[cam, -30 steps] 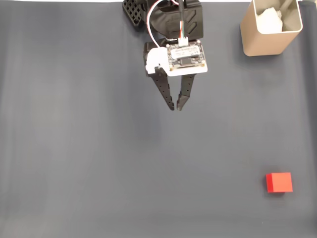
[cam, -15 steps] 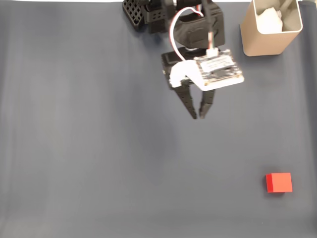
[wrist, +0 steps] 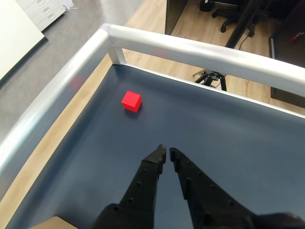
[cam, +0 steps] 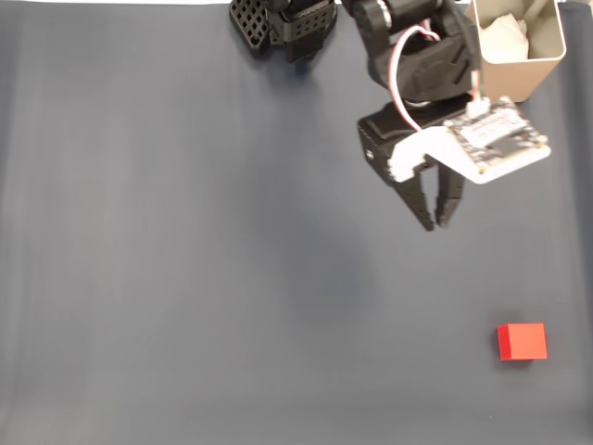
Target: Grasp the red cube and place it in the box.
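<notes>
Dark blue-grey matting covered your bench (cam: pixel 167 278) across the whole fixed view, with a thin pale strip along the top edge. Your end effector (cam: pixel 432 223) hung in the upper right of that frame, its two black fingers brought nearly together with only a sliver of gap at the tips, gripping nothing. A white board (cam: pixel 498 141) with a red and white cable (cam: pixel 400 61) sat on top of it and hid much of the wrist beneath.

You had the red cube (cam: pixel 522 341) lying alone on the mat in the lower right of the fixed view, well apart from the fingertips. The box (cam: pixel 542 67) stood in the upper right corner, cut off by the top edge, with the arm crossing its left side; something pale lay inside, too indistinct to identify.

From the wrist view, your end effector (wrist: pixel 167 151) rose from the bottom edge, fingers narrow, and the red cube (wrist: pixel 131 101) sat upper left of them, near the bench's silver rail (wrist: pixel 200 50). Chair legs (wrist: pixel 228 14) beyond the rail were cut off at the top.
</notes>
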Robot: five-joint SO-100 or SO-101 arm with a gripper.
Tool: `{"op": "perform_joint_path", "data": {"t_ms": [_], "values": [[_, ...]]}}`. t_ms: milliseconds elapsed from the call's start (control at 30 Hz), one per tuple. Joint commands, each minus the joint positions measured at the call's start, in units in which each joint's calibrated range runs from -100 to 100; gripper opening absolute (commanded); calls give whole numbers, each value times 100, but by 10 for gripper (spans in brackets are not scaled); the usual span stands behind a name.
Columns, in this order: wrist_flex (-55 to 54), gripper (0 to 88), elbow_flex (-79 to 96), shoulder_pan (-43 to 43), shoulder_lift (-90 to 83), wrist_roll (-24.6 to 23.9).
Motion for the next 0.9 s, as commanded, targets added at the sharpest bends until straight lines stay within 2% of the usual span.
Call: {"op": "perform_joint_path", "data": {"t_ms": [0, 867], "values": [[41, 0, -546, -137, 148, 39], [746, 2, -2982, -400, 2419, 73]]}}
